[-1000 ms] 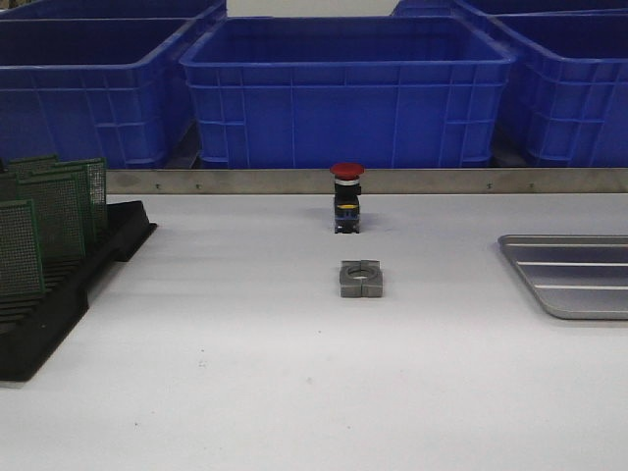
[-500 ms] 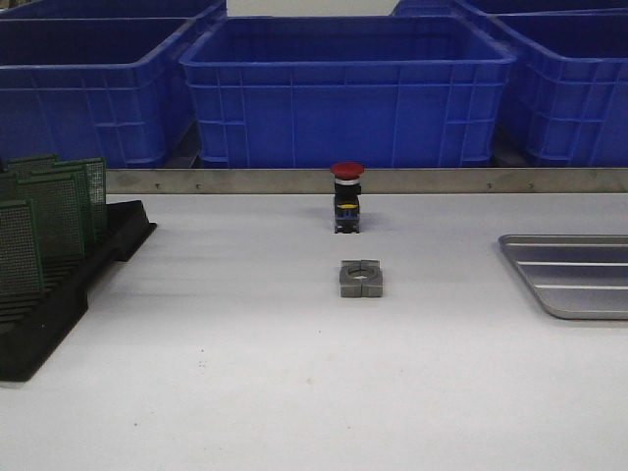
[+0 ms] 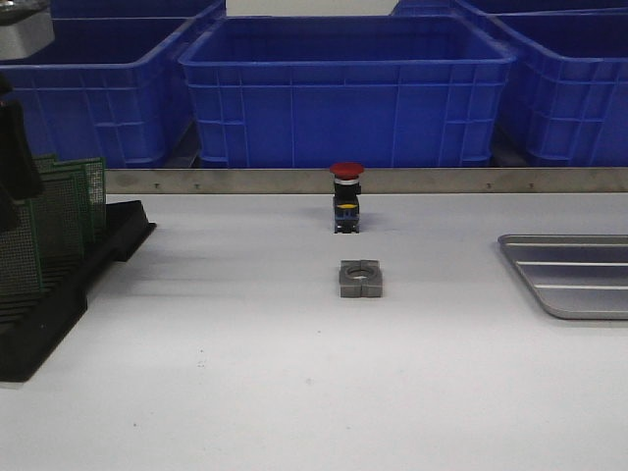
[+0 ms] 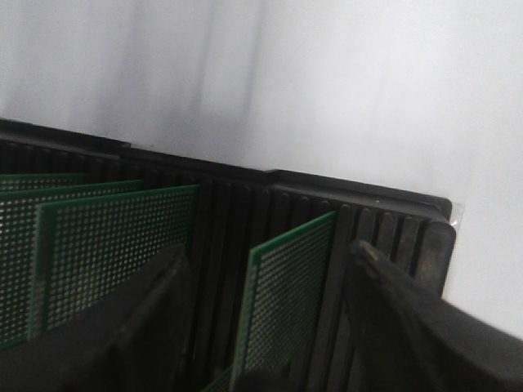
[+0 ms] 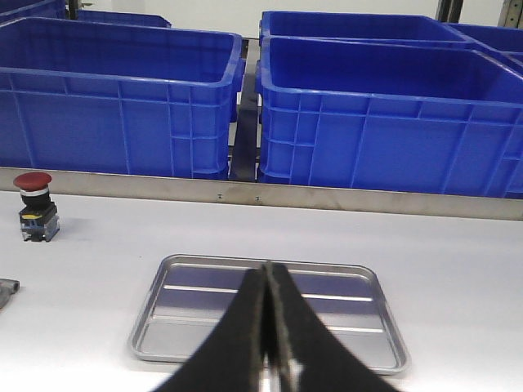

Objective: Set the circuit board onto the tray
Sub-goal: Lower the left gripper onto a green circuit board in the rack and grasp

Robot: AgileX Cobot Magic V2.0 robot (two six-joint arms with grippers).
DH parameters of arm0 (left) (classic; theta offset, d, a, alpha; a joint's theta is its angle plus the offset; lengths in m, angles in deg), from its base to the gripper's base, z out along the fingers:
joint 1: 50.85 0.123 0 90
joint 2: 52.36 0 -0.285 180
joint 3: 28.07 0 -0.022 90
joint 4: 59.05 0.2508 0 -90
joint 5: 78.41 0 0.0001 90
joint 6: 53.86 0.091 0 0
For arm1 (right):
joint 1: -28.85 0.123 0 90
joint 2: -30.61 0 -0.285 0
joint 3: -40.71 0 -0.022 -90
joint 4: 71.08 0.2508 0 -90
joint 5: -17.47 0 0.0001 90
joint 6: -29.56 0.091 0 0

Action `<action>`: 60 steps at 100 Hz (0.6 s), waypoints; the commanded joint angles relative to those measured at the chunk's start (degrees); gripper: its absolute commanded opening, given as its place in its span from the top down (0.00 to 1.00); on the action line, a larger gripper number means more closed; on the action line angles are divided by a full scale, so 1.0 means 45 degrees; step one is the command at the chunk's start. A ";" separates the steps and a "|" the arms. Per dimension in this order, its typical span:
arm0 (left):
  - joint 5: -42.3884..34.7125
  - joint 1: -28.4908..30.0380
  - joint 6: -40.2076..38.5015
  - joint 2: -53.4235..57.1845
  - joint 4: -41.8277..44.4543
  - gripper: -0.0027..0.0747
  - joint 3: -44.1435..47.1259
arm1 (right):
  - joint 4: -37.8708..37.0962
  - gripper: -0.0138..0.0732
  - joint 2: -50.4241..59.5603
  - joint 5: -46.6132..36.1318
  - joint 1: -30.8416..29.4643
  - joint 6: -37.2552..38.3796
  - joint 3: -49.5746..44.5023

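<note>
Several green perforated circuit boards (image 3: 61,211) stand upright in a black slotted rack (image 3: 59,294) at the table's left. My left gripper (image 4: 270,269) is open above the rack, its fingers (image 4: 400,318) straddling one board (image 4: 286,302) without closing on it. In the front view only the left arm (image 3: 15,147) shows at the left edge. The silver tray (image 3: 574,275) lies empty at the table's right and also shows in the right wrist view (image 5: 212,322). My right gripper (image 5: 267,273) is shut and empty, hovering in front of the tray.
A red-capped push button (image 3: 345,196) and a grey metal block (image 3: 360,278) stand mid-table. Blue plastic bins (image 3: 343,88) line the back behind a metal rail (image 3: 392,181).
My left arm has come into the front view at the far left, over the rack of boards. Nothing else has moved.
</note>
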 commanded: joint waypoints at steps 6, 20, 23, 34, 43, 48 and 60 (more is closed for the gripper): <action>0.0627 -0.0064 0.0048 0.0060 -0.0358 0.46 -0.0657 | -0.0128 0.97 0.0315 -0.0938 -0.0024 -0.0019 0.0150; 0.0669 -0.0064 0.0048 -0.0126 -0.0358 0.53 -0.0657 | -0.0128 0.97 0.0315 -0.0938 -0.0024 -0.0019 0.0150; 0.0689 -0.0064 0.0048 -0.0137 -0.0358 0.55 -0.0657 | -0.0128 0.97 0.0315 -0.0938 -0.0024 -0.0019 0.0150; 0.0989 -0.0064 0.0048 -0.0137 -0.0385 0.64 -0.0657 | -0.0128 0.97 0.0315 -0.0938 -0.0024 -0.0019 0.0150; 0.1066 -0.0064 0.0048 -0.0137 -0.0385 0.77 -0.0657 | -0.0128 0.97 0.0315 -0.0938 -0.0024 -0.0019 0.0150; 0.1066 -0.0064 0.0048 -0.0137 -0.0385 0.86 -0.0657 | -0.0128 0.97 0.0315 -0.0938 -0.0024 -0.0019 0.0150; 0.1066 -0.0064 0.0048 -0.0137 -0.0385 0.99 -0.0657 | -0.0128 0.97 0.0315 -0.0938 -0.0024 -0.0019 0.0150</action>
